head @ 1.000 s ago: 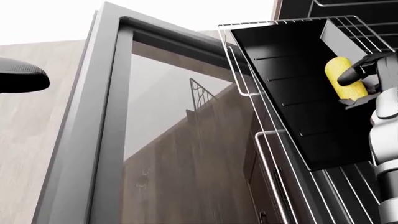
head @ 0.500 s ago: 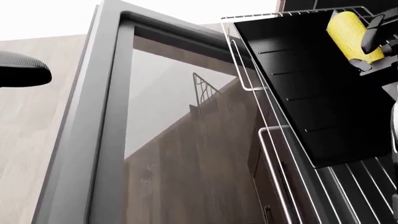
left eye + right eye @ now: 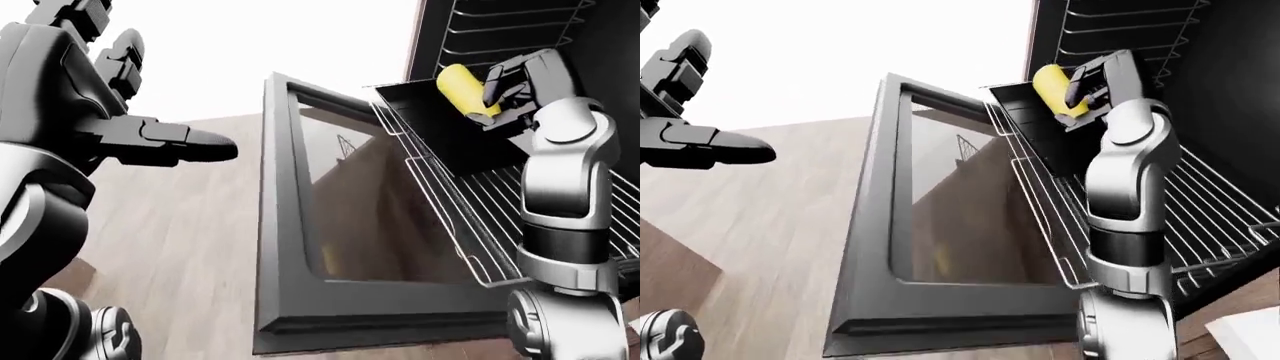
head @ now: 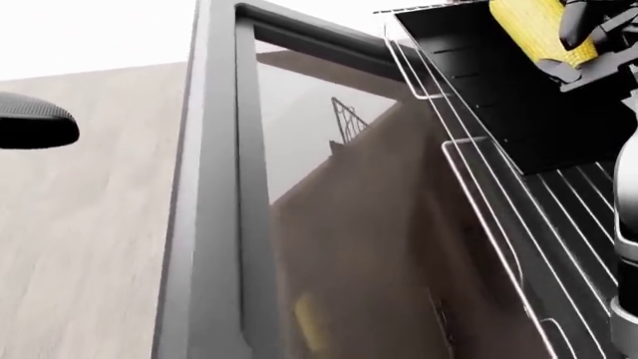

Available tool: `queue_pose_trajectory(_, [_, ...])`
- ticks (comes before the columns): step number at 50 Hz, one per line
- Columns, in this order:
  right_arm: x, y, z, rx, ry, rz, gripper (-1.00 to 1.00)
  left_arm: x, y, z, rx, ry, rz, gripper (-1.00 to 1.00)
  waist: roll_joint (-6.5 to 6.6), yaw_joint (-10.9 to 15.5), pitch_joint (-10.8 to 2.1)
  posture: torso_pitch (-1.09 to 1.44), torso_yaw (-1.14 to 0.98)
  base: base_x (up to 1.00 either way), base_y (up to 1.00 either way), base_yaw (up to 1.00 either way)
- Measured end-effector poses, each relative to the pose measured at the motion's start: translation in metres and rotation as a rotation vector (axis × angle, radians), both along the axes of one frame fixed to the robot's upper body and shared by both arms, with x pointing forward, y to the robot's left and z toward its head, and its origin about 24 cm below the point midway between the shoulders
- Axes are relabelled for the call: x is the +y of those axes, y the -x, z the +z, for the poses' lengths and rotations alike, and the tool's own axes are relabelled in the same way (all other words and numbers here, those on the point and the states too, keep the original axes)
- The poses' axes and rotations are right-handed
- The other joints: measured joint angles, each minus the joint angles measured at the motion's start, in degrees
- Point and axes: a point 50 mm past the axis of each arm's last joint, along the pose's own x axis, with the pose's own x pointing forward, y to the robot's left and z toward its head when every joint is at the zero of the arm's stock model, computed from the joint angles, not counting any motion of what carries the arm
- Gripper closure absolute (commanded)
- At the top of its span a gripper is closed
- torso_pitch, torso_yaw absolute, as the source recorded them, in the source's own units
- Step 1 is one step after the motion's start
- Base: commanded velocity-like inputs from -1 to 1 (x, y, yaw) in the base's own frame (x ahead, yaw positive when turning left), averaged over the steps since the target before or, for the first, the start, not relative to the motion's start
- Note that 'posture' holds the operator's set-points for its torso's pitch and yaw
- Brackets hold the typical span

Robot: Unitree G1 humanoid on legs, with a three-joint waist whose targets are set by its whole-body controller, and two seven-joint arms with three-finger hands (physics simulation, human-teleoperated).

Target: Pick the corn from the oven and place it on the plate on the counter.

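Yellow corn (image 3: 463, 91) gripped, right hand (image 3: 512, 84) fingers

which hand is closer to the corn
Right. The right hand has its fingers closed round the corn over the black tray. The left hand hangs far off at the view's left, left of the open oven door.

The right arm (image 3: 1125, 202) was built of glossy silver-grey rounded segments with dark bands at the joints. At nine o'clock in the left-eye view, the left hand (image 3: 165, 142) showed matte black, blocky fingers.
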Motion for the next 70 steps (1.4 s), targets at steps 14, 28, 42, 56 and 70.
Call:
queue_pose_trajectory(14, [0.002, 0.022, 0.028, -0.109, -0.034, 0.035, 1.0, -0.012, 0.003, 0.007, -0.019, -0.023, -0.026, -1.0, -5.2, 0.6, 3.34, 0.0, 0.0, -0.31, 0.1, 0.0])
queue_pose_trajectory(28, [0.01, 0.029, 0.024, -0.113, -0.055, 0.078, 1.0, -0.019, 0.006, 0.004, -0.028, -0.031, -0.048, -1.0, 1.02, -0.18, 1.96, 0.0, 0.0, 0.0, -0.18, -0.11])
queue_pose_trajectory(42, [0.008, 0.043, 0.029, -0.138, -0.08, 0.065, 1.0, -0.035, 0.001, -0.001, 0.009, -0.052, -0.107, -1.0, -2.92, -3.04, 1.06, 0.0, 0.0, 0.0, 0.0, -0.98])
queue_pose_trajectory(56, [0.025, 0.04, 0.028, -0.098, -0.064, 0.17, 1.0, -0.04, -0.001, 0.009, -0.022, -0.033, -0.092, -1.0, 0.79, -1.27, 1.59, 0.0, 0.0, 0.0, 0.0, -1.0])
queue_pose_trajectory(70, [0.017, 0.045, 0.031, -0.156, -0.072, 0.094, 1.0, -0.055, 0.001, -0.004, 0.001, -0.058, -0.166, -1.0, -3.67, -1.54, 3.37, 0.0, 0.0, 0.0, 0.0, -0.56])
